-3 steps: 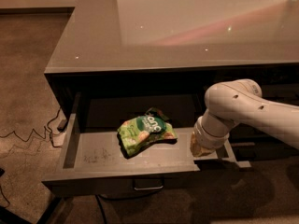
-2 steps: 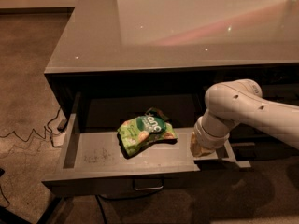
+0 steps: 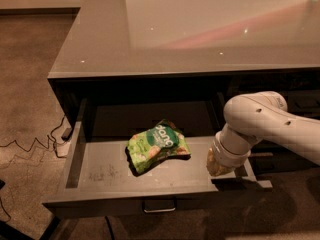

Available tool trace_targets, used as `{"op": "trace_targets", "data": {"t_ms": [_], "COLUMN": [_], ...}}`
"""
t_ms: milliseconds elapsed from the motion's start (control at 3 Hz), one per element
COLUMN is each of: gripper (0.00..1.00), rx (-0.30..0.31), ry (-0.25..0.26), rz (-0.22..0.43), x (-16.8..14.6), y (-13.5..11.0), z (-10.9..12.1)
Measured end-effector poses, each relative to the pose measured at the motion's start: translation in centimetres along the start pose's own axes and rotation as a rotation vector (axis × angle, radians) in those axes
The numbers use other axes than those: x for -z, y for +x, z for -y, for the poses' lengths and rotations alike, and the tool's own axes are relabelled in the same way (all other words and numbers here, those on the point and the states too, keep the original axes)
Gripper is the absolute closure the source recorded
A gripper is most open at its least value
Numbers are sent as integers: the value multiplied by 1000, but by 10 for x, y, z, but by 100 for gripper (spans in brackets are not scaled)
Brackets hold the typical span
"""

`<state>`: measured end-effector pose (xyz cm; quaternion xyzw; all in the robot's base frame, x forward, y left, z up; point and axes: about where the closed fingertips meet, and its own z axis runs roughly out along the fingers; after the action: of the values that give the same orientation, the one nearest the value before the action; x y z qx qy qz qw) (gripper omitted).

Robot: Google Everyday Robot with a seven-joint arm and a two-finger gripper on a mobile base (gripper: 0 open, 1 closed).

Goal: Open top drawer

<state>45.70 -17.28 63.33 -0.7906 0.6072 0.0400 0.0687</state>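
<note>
The top drawer (image 3: 102, 171) stands pulled far out from under the counter, showing its light grey scuffed floor. Its small metal pull (image 3: 159, 207) sits at the centre of the dark front panel. The white arm reaches in from the right, and my gripper (image 3: 218, 166) hangs at the drawer's right front corner, just above the side wall. The arm's wrist hides most of the gripper.
A green snack bag (image 3: 156, 145) lies in the middle of the drawer floor. The glossy grey countertop (image 3: 200, 29) overhangs the drawer's back. A cable (image 3: 30, 145) and a power strip (image 3: 62, 145) lie on the carpet at the left.
</note>
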Motion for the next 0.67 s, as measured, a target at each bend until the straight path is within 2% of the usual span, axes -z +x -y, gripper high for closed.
{"op": "trace_targets", "data": {"t_ms": [333, 667], "gripper": [81, 58], "rx": [0, 0], "ry": [0, 0], "rz": [0, 0], "x": [0, 0], "y": [0, 0], "z": [0, 0]}}
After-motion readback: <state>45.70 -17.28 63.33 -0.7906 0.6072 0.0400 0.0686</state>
